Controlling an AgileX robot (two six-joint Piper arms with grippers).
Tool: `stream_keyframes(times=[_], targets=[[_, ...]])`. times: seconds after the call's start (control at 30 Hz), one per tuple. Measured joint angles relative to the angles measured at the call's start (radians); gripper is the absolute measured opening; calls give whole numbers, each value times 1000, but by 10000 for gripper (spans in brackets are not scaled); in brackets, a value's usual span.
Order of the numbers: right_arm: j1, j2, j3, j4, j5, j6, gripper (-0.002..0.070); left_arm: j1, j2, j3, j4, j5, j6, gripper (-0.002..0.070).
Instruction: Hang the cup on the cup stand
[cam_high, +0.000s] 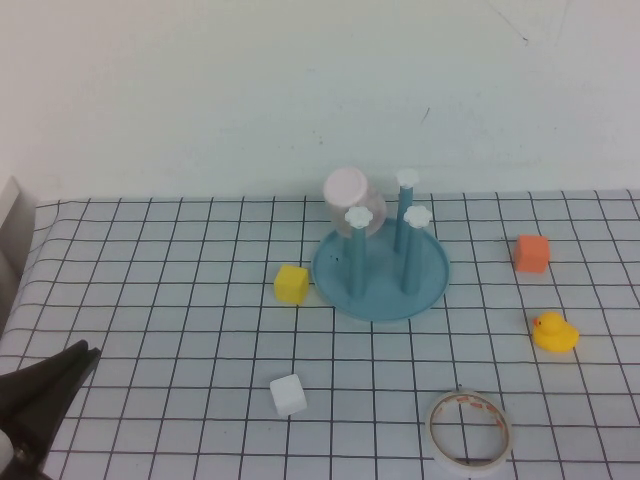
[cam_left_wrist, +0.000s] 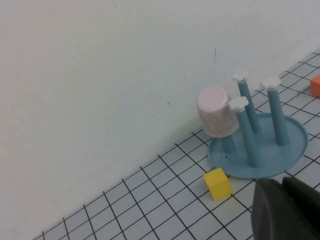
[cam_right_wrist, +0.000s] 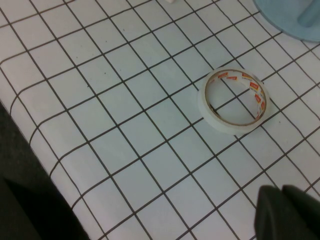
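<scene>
Cup (cam_high: 349, 197) sits upside down over the far-left post of the stand (cam_high: 432, 281), base up, mouth down, its long axis close to upright with a slight lean; judged from that, the hanging looks done and nothing is left to grip.

The left gripper (cam_high: 85, 352) is high over the near-left corner of the bench (cam_high: 180, 330), its dark fingers closed to a point and holding nothing. From those fingers the cup lies far ahead and to the right, well apart, with a yellow cube (cam_high: 291, 283) in between. The left arm is the only one seen from above, so it is the nearer one.

The right gripper (cam_right_wrist: 295, 212) shows only in its own wrist view, as a dark tip over the bench near a tape roll (cam_right_wrist: 233, 100); it is closed.

Further right lie an orange cube (cam_high: 531, 253) and a duck (cam_high: 553, 332).
</scene>
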Motion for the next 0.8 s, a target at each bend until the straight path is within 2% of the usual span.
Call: stream_keyframes(times=[0.2, 0.27, 0.63, 0.8], targets=[[0, 0, 0, 2, 0, 0, -1, 0, -11, 0, 0, 0, 9, -1], [0, -1, 0, 4, 2, 0, -1, 25, -41, 2, 0, 19, 10, -1], [0, -2, 0, 8, 25, 0, -1, 500, -300, 20, 2, 71, 15, -1], [0, -2, 0, 8, 27, 0, -1, 625, -341, 79, 6, 153, -72, -1]])
